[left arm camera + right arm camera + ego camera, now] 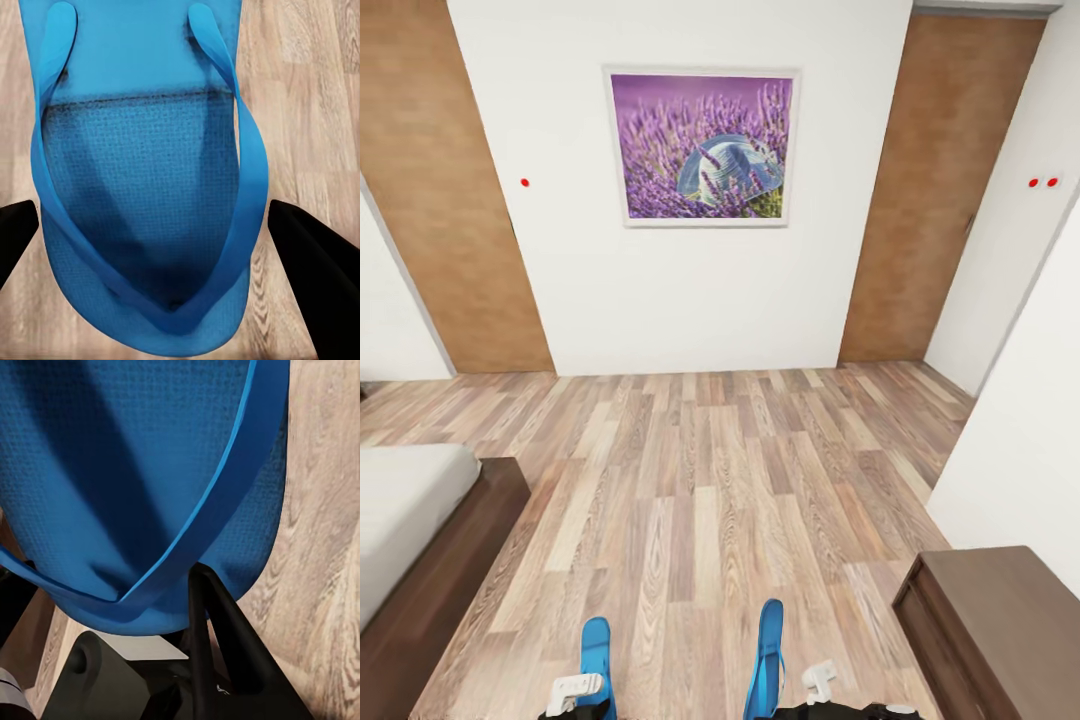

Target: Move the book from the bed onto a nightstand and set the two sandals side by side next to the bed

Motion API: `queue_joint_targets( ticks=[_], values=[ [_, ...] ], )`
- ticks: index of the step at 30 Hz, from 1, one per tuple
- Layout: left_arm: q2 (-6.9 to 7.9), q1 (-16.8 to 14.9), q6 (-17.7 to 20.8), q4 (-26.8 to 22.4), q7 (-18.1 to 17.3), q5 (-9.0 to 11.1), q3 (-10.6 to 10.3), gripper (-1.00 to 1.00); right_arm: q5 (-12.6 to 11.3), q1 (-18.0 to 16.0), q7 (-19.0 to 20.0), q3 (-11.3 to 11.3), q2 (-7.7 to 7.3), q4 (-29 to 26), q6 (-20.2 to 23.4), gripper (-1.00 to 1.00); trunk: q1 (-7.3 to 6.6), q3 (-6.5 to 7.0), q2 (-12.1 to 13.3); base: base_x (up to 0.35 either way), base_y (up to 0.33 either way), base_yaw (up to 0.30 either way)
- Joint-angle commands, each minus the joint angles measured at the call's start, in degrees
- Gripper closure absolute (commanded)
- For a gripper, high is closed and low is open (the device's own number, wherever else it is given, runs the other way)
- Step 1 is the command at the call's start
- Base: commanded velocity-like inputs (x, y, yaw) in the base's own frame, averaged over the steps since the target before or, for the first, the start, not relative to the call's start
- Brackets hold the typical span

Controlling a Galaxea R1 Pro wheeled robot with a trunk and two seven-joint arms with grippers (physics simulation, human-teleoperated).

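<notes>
Two bright blue sandals show at the bottom of the head view. My left gripper [575, 690] is shut on the left sandal [596, 650]. In the left wrist view its black fingers [311, 277] press both edges of that sandal [142, 187] across the toe end. My right gripper [820, 685] is shut on the right sandal [768, 655], which hangs on edge. In the right wrist view a finger [217, 645] sits against the sandal [135, 457] where the straps meet. A corner of the bed [470, 560] lies at the lower left. The book and the nightstand are out of view.
A long dark cabinet [1000, 630] stands at the lower right against a white wall [1020, 450]. Ahead, wood-plank floor [700, 480] runs to a white wall with a lavender picture [702, 148], flanked by two tan doors [445, 200] [935, 190].
</notes>
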Motion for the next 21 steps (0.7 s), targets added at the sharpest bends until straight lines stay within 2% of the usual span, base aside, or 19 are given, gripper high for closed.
queue_joint_targets(
  ticks=[1,15,21],
  values=[
    [-0.01,-0.1,0.0,0.1,-0.4,0.3,0.2,1.0,-0.3,-0.1,0.2,0.5,0.03,0.2,-0.5,1.0,0.0,-0.05,0.0,0.0,0.0,0.209],
    [-0.02,-0.1,0.0,0.1,-0.4,0.3,0.3,1.0,-0.3,-0.1,0.2,0.5,0.03,0.2,-0.5,1.0,0.0,-0.05,0.0,0.0,0.0,0.205],
    [-0.02,-0.1,0.0,0.1,-0.4,0.3,0.3,1.0,-0.3,-0.1,0.3,0.5,0.03,0.2,-0.5,1.0,0.0,-0.05,0.0,-0.021,0.0,0.045]
  ],
)
